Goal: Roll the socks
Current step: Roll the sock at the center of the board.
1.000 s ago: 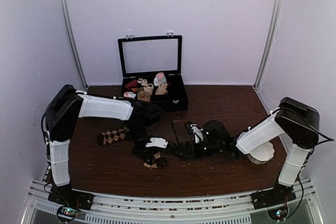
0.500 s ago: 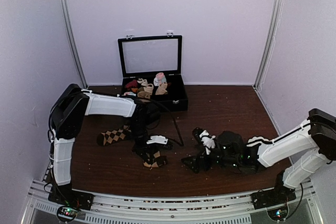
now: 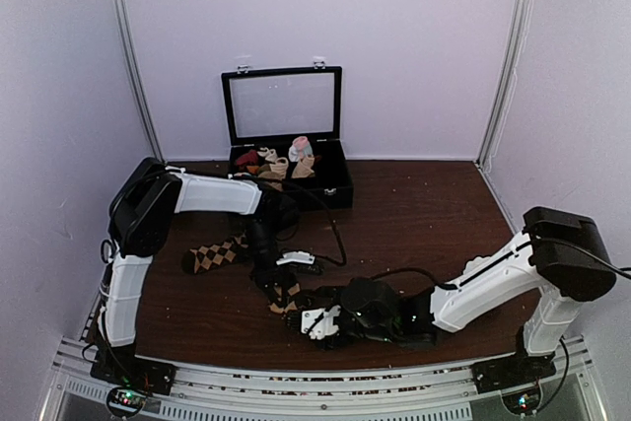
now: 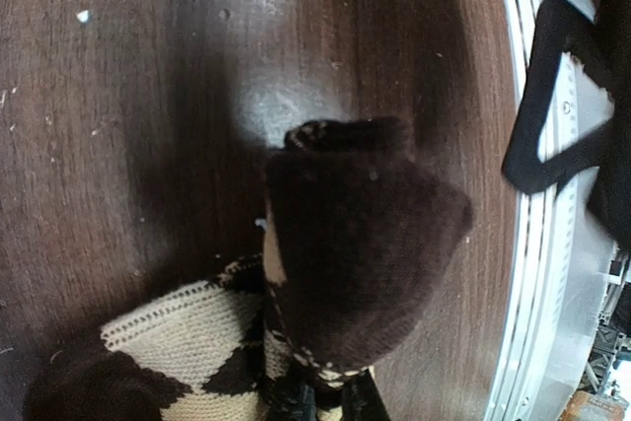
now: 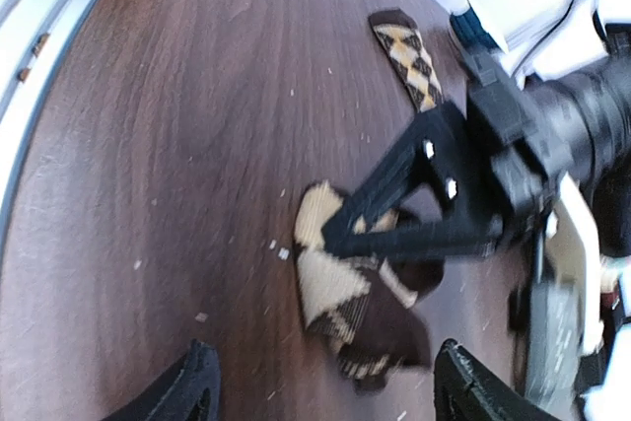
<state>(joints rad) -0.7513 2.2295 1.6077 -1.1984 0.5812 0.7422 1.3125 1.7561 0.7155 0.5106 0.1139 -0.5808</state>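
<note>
The left gripper (image 3: pixel 278 286) is pressed together on the socks (image 3: pixel 289 301), pinching a folded brown bunch of them just below the middle of the top view. In the left wrist view the fabric fills the lower centre. A dark brown fold sits over cream and brown diamonds and runs down into the fingers (image 4: pixel 360 403) at the bottom edge.

The right gripper (image 3: pixel 317 321) lies low over the table (image 3: pixel 424 214), just right of and below the bunch, with its jaws spread. In the right wrist view its two fingertips (image 5: pixel 192 386) stand wide apart at the bottom edge. The bunch lies on the wood just ahead of them, with its lower end near the gap, and they grip nothing. The left gripper's black frame comes onto the bunch from the right of that view.

Another stretch of the socks lies flat as an argyle strip, left of centre in the top view and near the upper middle of the right wrist view. The left arm hides whether it joins the bunch.

At the back of the table, upper centre, an open black case (image 3: pixel 333 191) holds small rolls (image 3: pixel 279 167).
</note>
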